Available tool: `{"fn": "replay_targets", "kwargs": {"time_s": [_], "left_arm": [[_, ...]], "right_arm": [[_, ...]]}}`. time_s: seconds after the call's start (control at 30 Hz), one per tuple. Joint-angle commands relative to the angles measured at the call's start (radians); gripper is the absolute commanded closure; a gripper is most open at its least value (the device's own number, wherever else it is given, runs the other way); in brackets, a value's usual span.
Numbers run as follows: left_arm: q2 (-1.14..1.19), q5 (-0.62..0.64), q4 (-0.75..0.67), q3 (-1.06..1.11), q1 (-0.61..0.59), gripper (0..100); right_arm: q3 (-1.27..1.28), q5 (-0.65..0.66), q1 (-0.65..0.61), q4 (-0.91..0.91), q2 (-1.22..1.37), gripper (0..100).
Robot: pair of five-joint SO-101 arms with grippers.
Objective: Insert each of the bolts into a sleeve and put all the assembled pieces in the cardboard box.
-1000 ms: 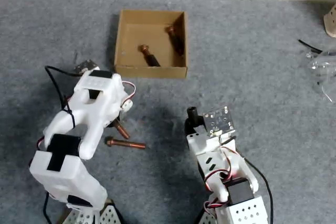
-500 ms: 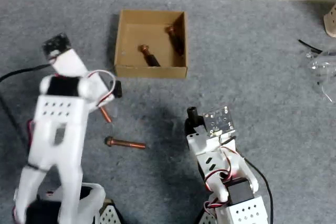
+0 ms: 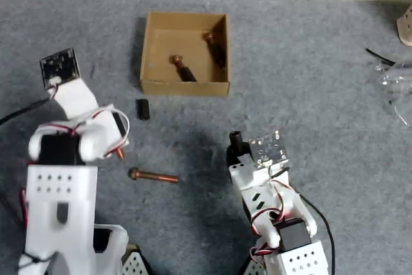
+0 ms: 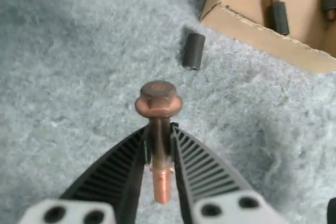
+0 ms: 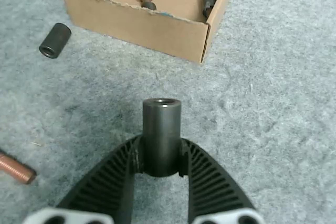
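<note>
My left gripper [image 4: 158,156] is shut on a copper bolt [image 4: 158,124], held off the carpet with its hex head pointing away; from above that bolt's tip [image 3: 120,153] pokes out beside the left arm. My right gripper [image 5: 160,156] is shut on a black sleeve [image 5: 161,135] standing upright, seen from above as the same sleeve [image 3: 235,138]. A second copper bolt [image 3: 153,176] lies on the carpet between the arms. A loose black sleeve [image 3: 143,109] lies just in front of the cardboard box [image 3: 185,87], which holds two assembled pieces [image 3: 183,69].
Grey carpet covers the table. Clear plastic bits and black wires [image 3: 391,75] lie at the far right edge, with a pale object [image 3: 405,25] above them. Open carpet lies to the right of the box.
The left arm has lifted and pulled back toward the left front with the bolt, uncovering the loose sleeve by the box. The right arm has stayed still.
</note>
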Motion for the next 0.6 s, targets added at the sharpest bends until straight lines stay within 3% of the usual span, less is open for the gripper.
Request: {"fn": "replay_targets", "kwargs": {"time_s": [0.0,0.3,0.57], "left_arm": [[-0.131,-0.037,0.005,0.028,-0.013,100],[-0.467,-0.153,0.003,0.191,-0.012,100],[-0.705,-0.167,-0.173,0.332,-0.012,100]], "right_arm": [[-0.016,0.011,0.013,-0.048,0.005,99.5],[-0.016,0.009,0.008,-0.048,0.005,99.5],[-0.013,0.011,-0.058,-0.07,0.004,99.5]]}}
